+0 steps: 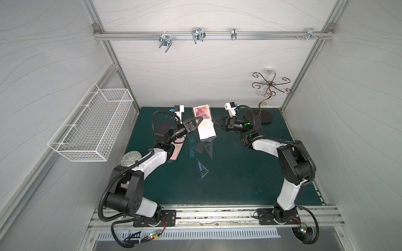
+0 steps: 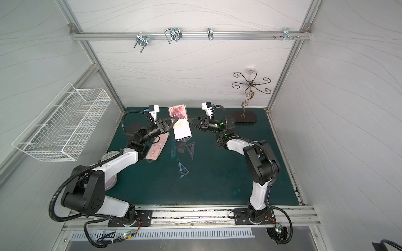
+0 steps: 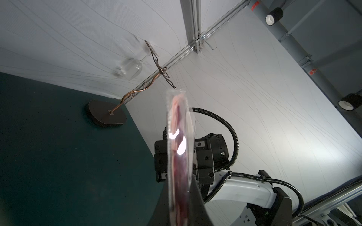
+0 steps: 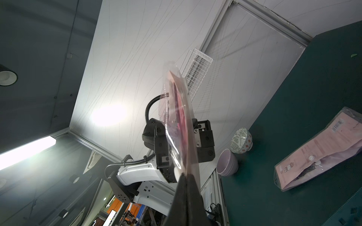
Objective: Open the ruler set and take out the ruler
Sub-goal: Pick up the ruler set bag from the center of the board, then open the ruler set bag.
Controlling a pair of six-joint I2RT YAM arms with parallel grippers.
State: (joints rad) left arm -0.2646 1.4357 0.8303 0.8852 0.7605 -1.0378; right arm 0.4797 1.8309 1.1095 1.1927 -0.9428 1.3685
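Observation:
The ruler set (image 1: 204,125) (image 2: 181,125), a clear pouch with pink and red contents, hangs above the green mat between both arms. My left gripper (image 1: 201,118) (image 2: 177,118) is shut on its left edge. My right gripper (image 1: 214,120) (image 2: 189,120) is shut on its right edge. The wrist views show the pouch edge-on (image 3: 179,146) (image 4: 180,127), running down into the left gripper (image 3: 180,207) and the right gripper (image 4: 186,197). A blue straight ruler (image 1: 192,148) lies flat on the mat below the pouch.
A dark protractor (image 1: 199,147) and two set squares (image 1: 209,150) (image 1: 202,170) lie beside the ruler. A second pink pouch (image 2: 157,147) lies under the left arm. Two bowls (image 4: 242,140) (image 4: 228,165) stand front left, a wire basket (image 1: 91,128) hangs left, a hook stand (image 1: 265,113) stands back right.

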